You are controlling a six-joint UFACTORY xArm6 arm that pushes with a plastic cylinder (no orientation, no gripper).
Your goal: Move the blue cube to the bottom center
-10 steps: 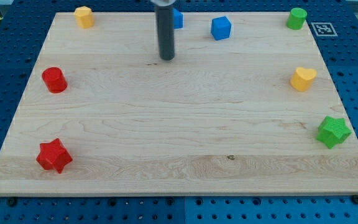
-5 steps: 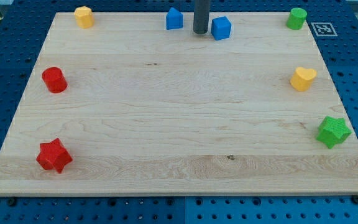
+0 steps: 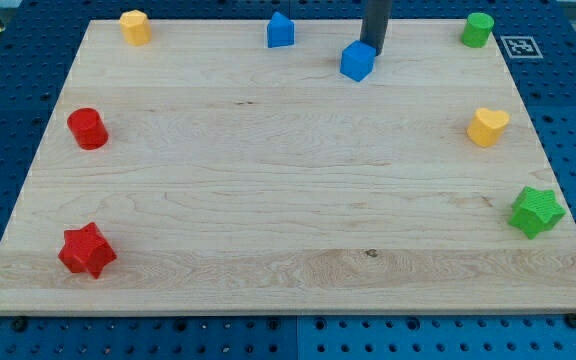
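The blue cube point(image 3: 358, 61) lies near the view's top, a little right of the middle of the wooden board point(image 3: 288, 200). My tip point(image 3: 373, 49) is at the cube's upper right corner, touching it or very close. The rod rises from there out of the view's top. A second blue block point(image 3: 281, 30) with a peaked top sits to the left of the cube, at the board's top edge.
A yellow block point(image 3: 135, 27) sits at the top left and a green cylinder point(image 3: 477, 30) at the top right. A red cylinder point(image 3: 87, 129) and a red star point(image 3: 87, 250) are on the left. A yellow heart point(image 3: 487, 127) and a green star point(image 3: 536, 211) are on the right.
My tip moved right along the top, from left of the blue cube to its upper right. The cube has shifted a little down and turned.
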